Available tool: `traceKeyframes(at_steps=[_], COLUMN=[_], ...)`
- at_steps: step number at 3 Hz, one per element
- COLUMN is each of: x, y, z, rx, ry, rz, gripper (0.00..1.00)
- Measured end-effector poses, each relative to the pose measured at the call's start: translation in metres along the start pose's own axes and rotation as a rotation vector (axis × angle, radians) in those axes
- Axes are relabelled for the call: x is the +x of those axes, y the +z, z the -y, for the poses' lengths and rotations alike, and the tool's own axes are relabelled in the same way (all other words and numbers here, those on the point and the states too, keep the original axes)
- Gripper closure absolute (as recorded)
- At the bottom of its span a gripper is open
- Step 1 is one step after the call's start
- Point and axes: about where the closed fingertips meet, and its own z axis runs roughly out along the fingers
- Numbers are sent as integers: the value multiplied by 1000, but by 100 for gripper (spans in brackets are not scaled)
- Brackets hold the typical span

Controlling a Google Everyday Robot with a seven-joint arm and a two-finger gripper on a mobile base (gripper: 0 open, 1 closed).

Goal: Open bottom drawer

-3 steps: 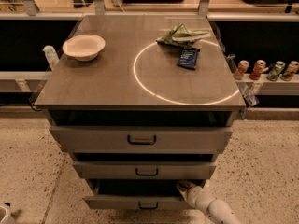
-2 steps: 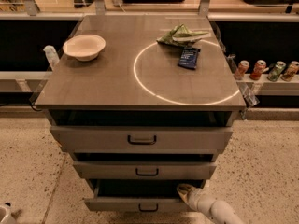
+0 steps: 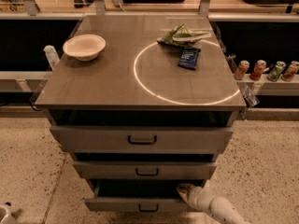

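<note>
The bottom drawer [image 3: 140, 203] is the lowest of three grey drawers in the cabinet, with a small dark pull handle [image 3: 148, 207]. It stands pulled out a little, with a dark gap above its front. My gripper [image 3: 183, 190] is at the drawer's right end, at the top edge of its front, on a white arm that comes in from the lower right. The middle drawer [image 3: 145, 170] and the top drawer [image 3: 140, 139] sit above it.
On the cabinet top [image 3: 93, 83] are a white bowl [image 3: 84, 46], a green bag [image 3: 183, 33] and a dark blue packet [image 3: 188, 58]. Several cans [image 3: 266, 71] stand on a shelf to the right. Speckled floor [image 3: 28, 162] lies on both sides.
The bottom drawer has come out slightly further toward me, and my gripper has moved with it at its right end.
</note>
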Motion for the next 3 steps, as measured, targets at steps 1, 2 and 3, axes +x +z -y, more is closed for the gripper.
traceKeyframes(at_steps=[1,2,3], x=[9,19,26], y=[-4,-12,-10], z=[6,9,3], rx=[-31,-58,-111], ry=[5,16,23], rz=[-68,-125,-139], gripper=[100,100,100])
